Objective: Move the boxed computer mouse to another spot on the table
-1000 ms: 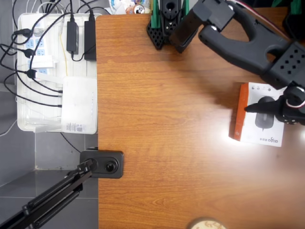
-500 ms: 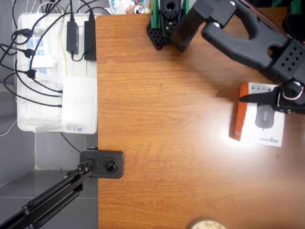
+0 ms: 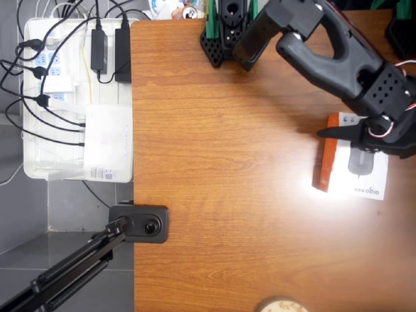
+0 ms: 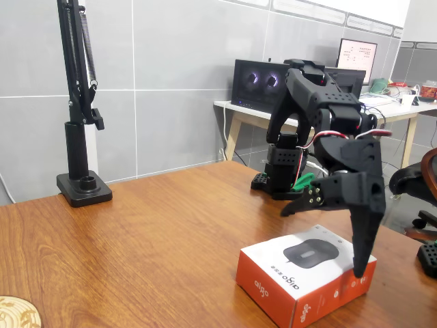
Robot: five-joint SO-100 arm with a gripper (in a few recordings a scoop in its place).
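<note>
The black two-finger gripper [image 4: 326,236] hangs with its fingers spread wide over the boxed computer mouse [image 4: 306,282], a flat white rectangular carton with an orange side and a dark grey mouse pictured on its face. In the fixed view the long pointed finger [image 4: 365,229] reaches down toward the carton's far right corner, its tip at about the level of the top face; whether it touches cannot be told. The shorter finger [image 4: 300,203] juts out to the left, raised above the carton and apart from it. In the overhead view the gripper [image 3: 364,133] sits over the carton's [image 3: 353,175] upper end, one finger tip [image 3: 325,133] pointing left just past the orange side. The carton lies flat on the glossy brown wood-grain table [image 3: 227,169], directly beneath the fingers, nothing pinched between them.
</note>
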